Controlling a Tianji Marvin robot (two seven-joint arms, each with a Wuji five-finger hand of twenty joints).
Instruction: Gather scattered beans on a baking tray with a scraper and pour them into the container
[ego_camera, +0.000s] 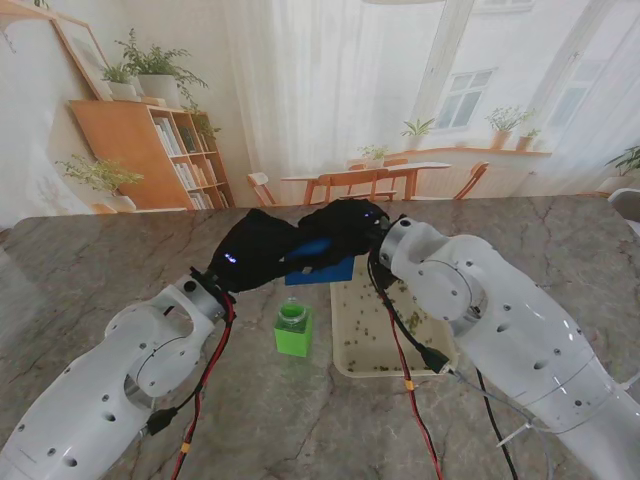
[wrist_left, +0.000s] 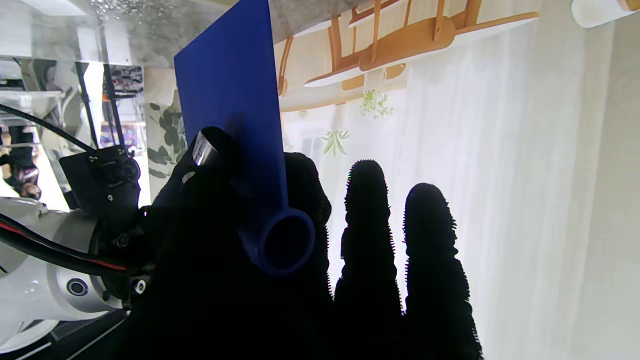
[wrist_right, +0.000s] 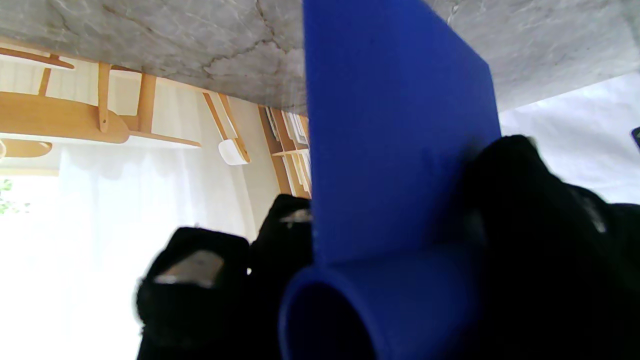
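Note:
Both black-gloved hands meet over the far end of the baking tray (ego_camera: 388, 372). The blue scraper (ego_camera: 322, 270) hangs between them, blade down toward the tray. My right hand (ego_camera: 345, 225) is shut on its tubular handle, with fingers on one side and thumb on the other in the right wrist view (wrist_right: 540, 260). My left hand (ego_camera: 258, 255) lies against the scraper (wrist_left: 230, 90). Two of its fingers (wrist_left: 367, 225) stretch out straight, and its grip is hidden. Scattered beans (ego_camera: 375, 320) lie across the tray. The green container (ego_camera: 292, 335) stands left of the tray.
The marble table (ego_camera: 90, 270) runs wide on both sides. Red and black cables (ego_camera: 400, 350) hang from my right forearm over the tray. A wall backdrop with shelves and chairs stands behind the far edge.

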